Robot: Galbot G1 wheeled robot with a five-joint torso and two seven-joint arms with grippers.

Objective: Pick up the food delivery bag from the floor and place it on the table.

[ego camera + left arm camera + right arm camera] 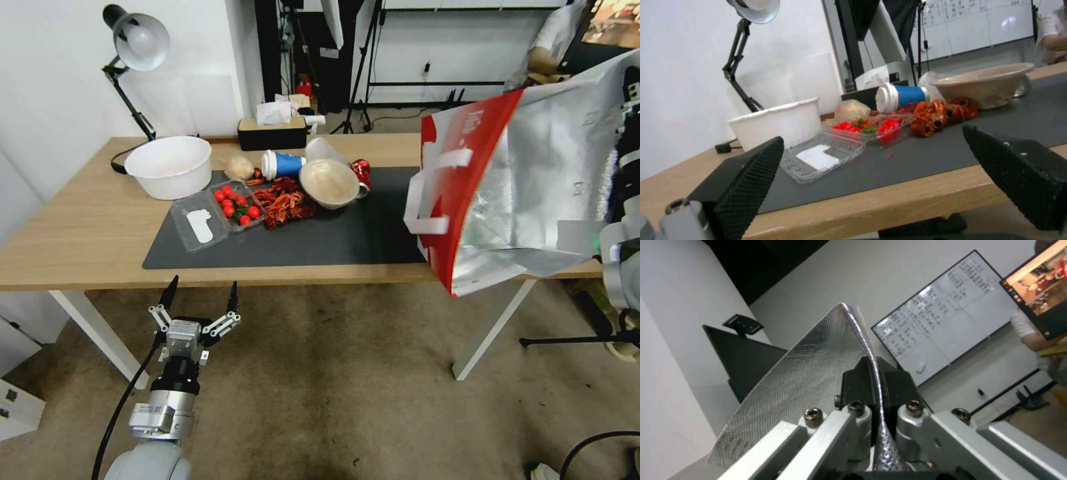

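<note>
Setting: a room with a white wall, a whiteboard (947,326) behind, and worn carpet floor (347,373) under the light-wood table (80,233).
Right gripper (874,373): pinched tight on a silver foil edge of the food delivery bag (527,193), fingertips pressed together with the sheet between them.
Food delivery bag: lifted clear of the floor, tilted, hanging over the table's right front corner; red side panel and white strap handles face the table's middle.
Left gripper (200,297): spread wide, holding nothing, low in front of the table's front edge, fingers pointing at it.
Table: a dark grey mat (347,233) carries a clear tray of cherry tomatoes (233,203), red crayfish (287,200), a tipped blue cup (283,164) and a tan bowl (329,183).
Beyond the mat: white bowl (170,165), tissue box (272,130) and desk lamp (137,47).
</note>
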